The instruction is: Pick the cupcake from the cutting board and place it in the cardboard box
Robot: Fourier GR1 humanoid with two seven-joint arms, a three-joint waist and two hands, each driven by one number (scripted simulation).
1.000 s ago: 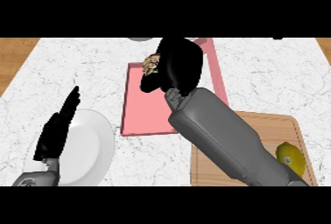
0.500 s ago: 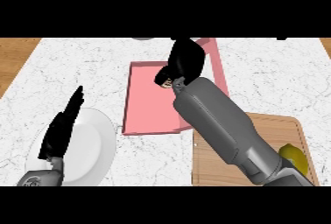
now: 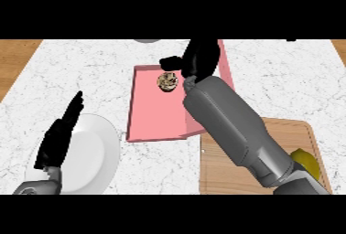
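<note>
The cupcake, brown with pale speckles, lies inside the pink box near its far end. My right hand hovers just beyond and to the right of it, fingers straight and pointing away, thumb spread to the left above the cupcake. Nothing is held between thumb and fingers. The right forearm stretches from the lower right across the wooden cutting board. At the lower left, my left hand rests open, fingers up.
A white plate lies under the left hand at the lower left. A yellow fruit sits on the cutting board beside the right forearm. A grey rim shows at the far edge. Wooden floor borders the marble counter.
The right hand carried the cupcake farther over the pink box and opened. The cupcake now lies uncovered in the box. The left hand stayed still.
</note>
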